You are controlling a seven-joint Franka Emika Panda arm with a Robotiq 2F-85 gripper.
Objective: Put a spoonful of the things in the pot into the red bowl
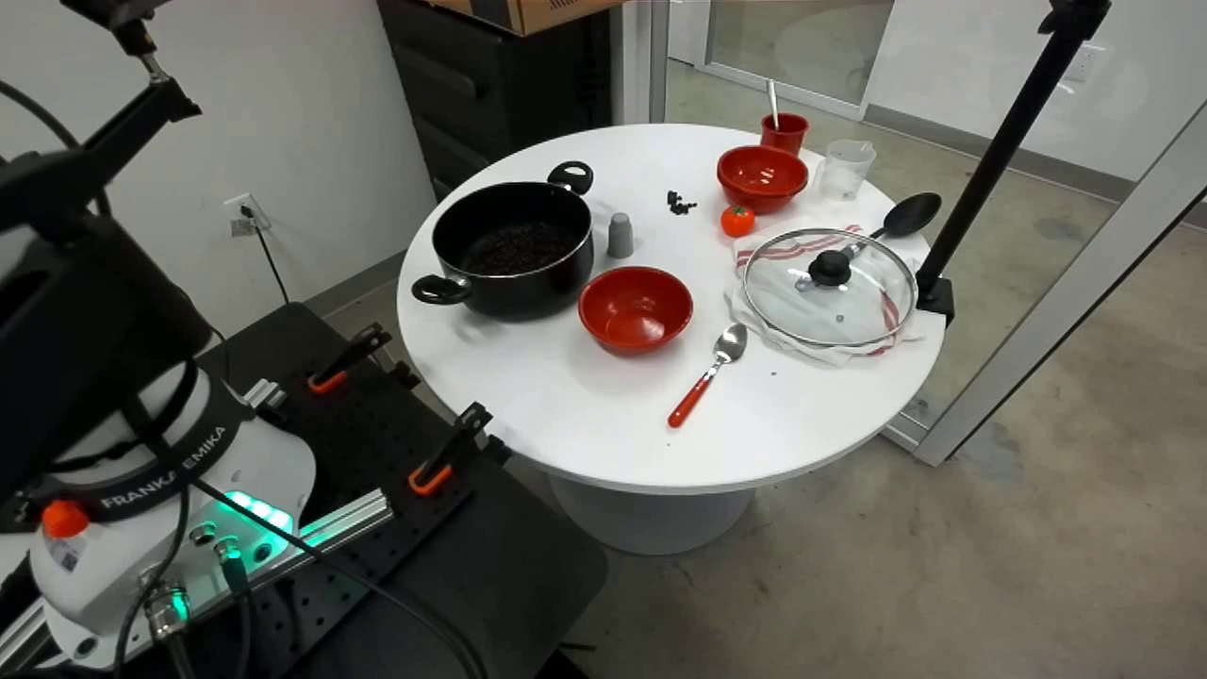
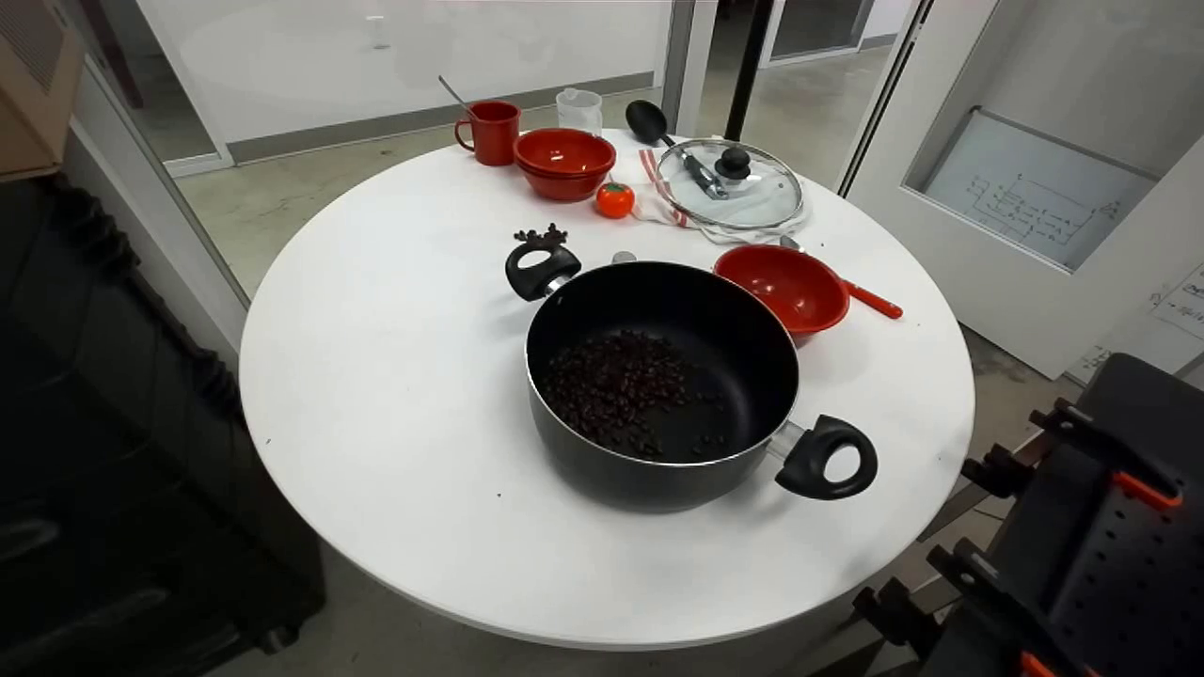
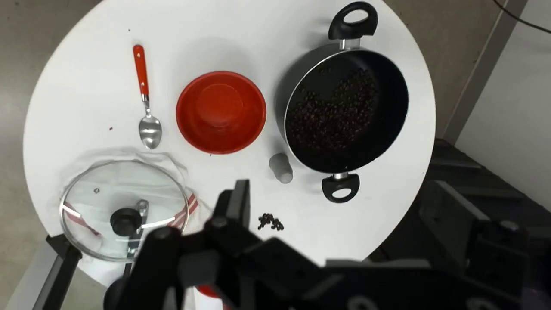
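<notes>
In an exterior view, our spoon point(image 1: 703, 381) lies flat on the white table point(image 1: 566, 396), near the red bowl point(image 1: 636, 309). We'd guess light and stiff, hard to damage. Grab point: mid red handle point(image 1: 688, 404), pinched across; it's slim and looks smooth, so it may twist under load. We'd need to go in low.

In an exterior view, dark bean-like bits point(image 2: 611, 385) sit loose in the black pot point(image 2: 649, 484). Probably hard and rolly; we'd scoop gently, carry level.

Wrist view: gripper point(image 3: 342, 200) is spread wide, grasping nothing. Spoon is beside the bowl, apart from it, on the side away from the pot.
</notes>
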